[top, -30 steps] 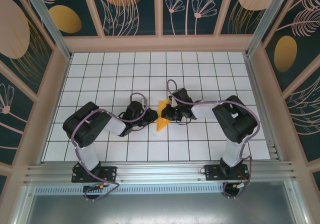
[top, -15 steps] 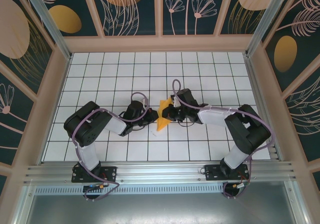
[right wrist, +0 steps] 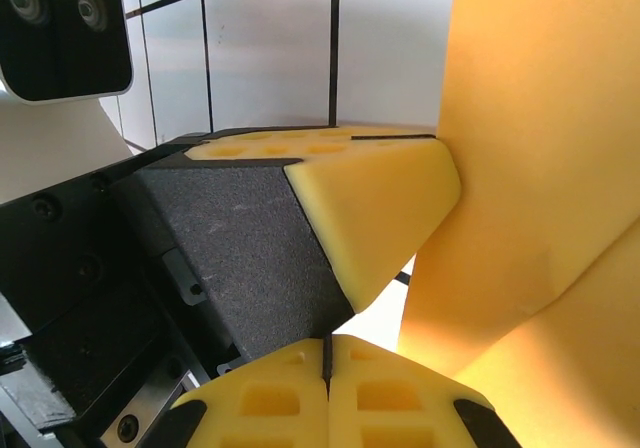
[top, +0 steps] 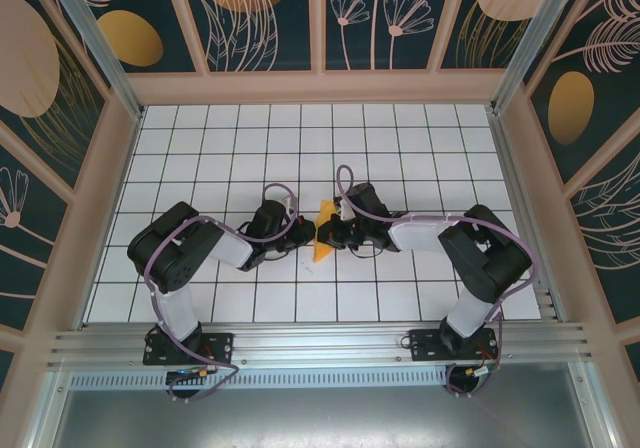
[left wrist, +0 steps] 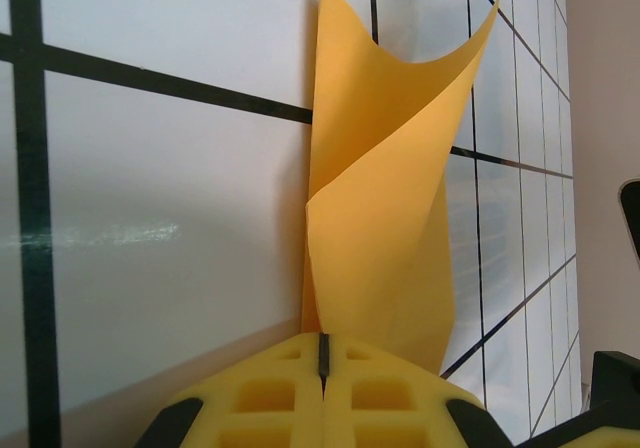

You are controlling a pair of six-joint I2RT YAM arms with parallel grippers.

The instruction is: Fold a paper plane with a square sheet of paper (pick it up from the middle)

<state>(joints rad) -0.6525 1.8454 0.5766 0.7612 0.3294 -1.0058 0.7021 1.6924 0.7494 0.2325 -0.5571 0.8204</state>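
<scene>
The orange-yellow paper [top: 324,213] is folded into a narrow pointed shape and stands on edge at the middle of the table between my two grippers. My left gripper [top: 306,236] reaches in from the left. In the left wrist view its yellow jaws [left wrist: 322,353] are shut, with the paper [left wrist: 380,198] rising from their seam, its upper flaps curling apart. My right gripper [top: 326,235] comes in from the right, close against the left one. Its jaws [right wrist: 327,356] are shut with nothing seen between them; the paper [right wrist: 540,148] stands just to their right, next to the left gripper's fingers [right wrist: 370,208].
The white grid table [top: 200,158] is fenced by a low wooden frame [top: 310,88] with dark floral panels behind it. An aluminium rail [top: 320,343] runs along the near edge, carrying both arm bases. Open tiles lie all around the grippers.
My right gripper has slid a little left and nearer, up against the left gripper, and its jaws have finished closing. The paper looks narrower from above. The left arm has barely moved.
</scene>
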